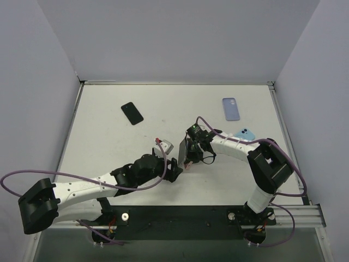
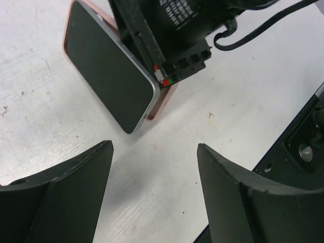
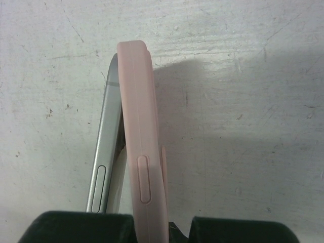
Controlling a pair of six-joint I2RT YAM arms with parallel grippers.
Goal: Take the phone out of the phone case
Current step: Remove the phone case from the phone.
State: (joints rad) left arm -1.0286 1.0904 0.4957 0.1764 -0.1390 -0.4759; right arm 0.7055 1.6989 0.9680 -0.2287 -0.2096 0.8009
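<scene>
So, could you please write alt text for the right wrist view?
A pink phone case seen edge-on, gripped at the bottom by the right gripper, with a silver phone partly separated on its left, over a scuffed white table.

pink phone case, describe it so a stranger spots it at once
At the middle of the white table the right pincer is clamped on it. It is the pink case with a silver phone peeling out; the black phone and blue one farther back lie flat.

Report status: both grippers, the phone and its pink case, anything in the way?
Right gripper shut on pink case. Phone partly out of it. Left gripper open, near phone, not touching; nothing in between.
</scene>
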